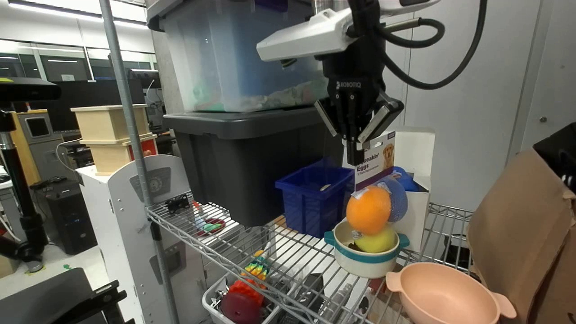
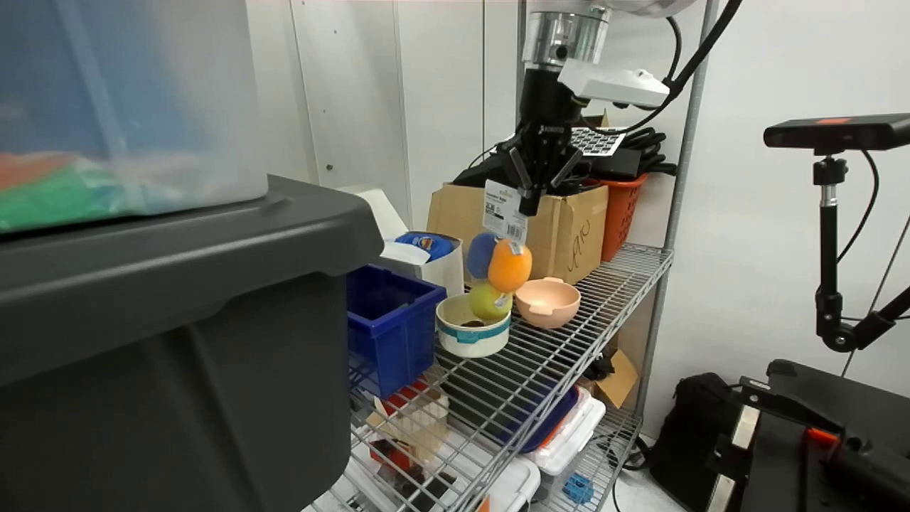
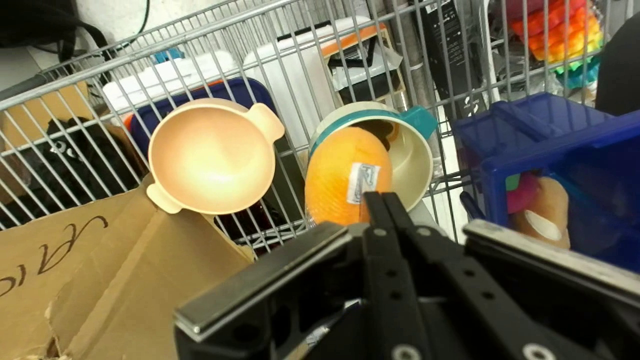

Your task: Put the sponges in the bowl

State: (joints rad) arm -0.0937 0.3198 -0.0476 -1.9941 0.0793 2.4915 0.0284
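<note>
The gripper [image 1: 355, 155] is being held above the cream bowl [image 1: 365, 266], its tips being pointed downward. Its two fingers [image 3: 382, 255] are being pressed together, as is being shown most plainly in the wrist view, and between their tips a printed card [image 2: 505, 211] is being pinched near one upper corner. By this card the bundled sponges [image 2: 499, 272] are being hung below, the fingertips being held apart from them in both exterior views. The orange sponge [image 1: 369, 209] is being held above the bowl's rim, with the blue sponge [image 1: 397, 198] being bundled just beside it. The yellow-green sponge [image 1: 377, 240] is being held lowest, at the mouth of the bowl; whether the bowl's floor is being touched by it cannot be told. In the wrist view, part of the bowl is being covered by the orange sponge, on which a white label [image 3: 363, 182] is being displayed. A blue bin [image 1: 310, 202] is being shown on one side of the bowl and a peach bowl [image 3: 212, 160] on the other, all being borne by a wire shelf [image 2: 625, 274].
</note>
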